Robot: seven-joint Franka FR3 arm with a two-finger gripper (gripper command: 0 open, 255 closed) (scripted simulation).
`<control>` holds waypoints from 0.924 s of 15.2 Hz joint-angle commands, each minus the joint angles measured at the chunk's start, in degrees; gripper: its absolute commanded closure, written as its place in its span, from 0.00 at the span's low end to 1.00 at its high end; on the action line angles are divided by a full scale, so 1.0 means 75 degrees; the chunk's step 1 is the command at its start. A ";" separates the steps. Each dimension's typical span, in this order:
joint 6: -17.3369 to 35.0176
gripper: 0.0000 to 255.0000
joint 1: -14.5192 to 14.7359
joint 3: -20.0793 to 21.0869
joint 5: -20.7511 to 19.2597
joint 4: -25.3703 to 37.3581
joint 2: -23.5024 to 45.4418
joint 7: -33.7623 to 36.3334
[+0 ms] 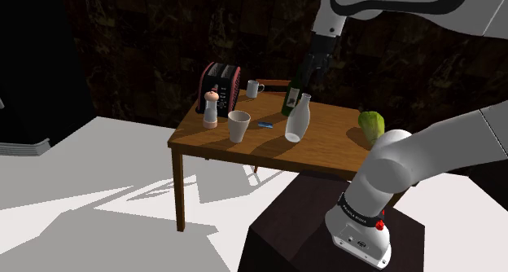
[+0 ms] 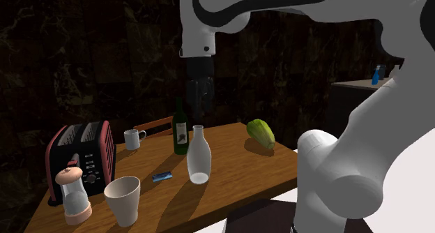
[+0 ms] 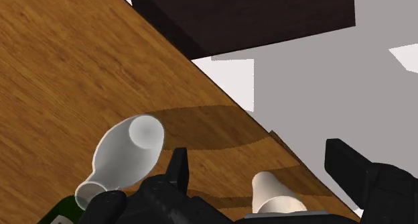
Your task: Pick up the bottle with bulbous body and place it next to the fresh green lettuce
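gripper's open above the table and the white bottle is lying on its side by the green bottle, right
No: the white bottle stands upright, as the second exterior view shows. The rest holds: the gripper is open above the table, and the white bottle is by the green bottle.

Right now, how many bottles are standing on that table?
2. A white bulbous bottle stands upright near the middle of the wooden table. A dark green bottle stands close behind it, toward the dark wall. The toaster might hide something small.
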 commanded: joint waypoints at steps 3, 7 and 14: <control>0.0562 0.00 -0.0117 -0.0512 -0.0286 0.0121 0.0747 -0.0526; 0.1089 0.00 -0.0209 -0.1029 -0.0458 0.0418 0.1629 -0.1070; 0.1897 0.00 -0.0345 -0.1870 -0.0391 0.1278 0.3416 -0.2098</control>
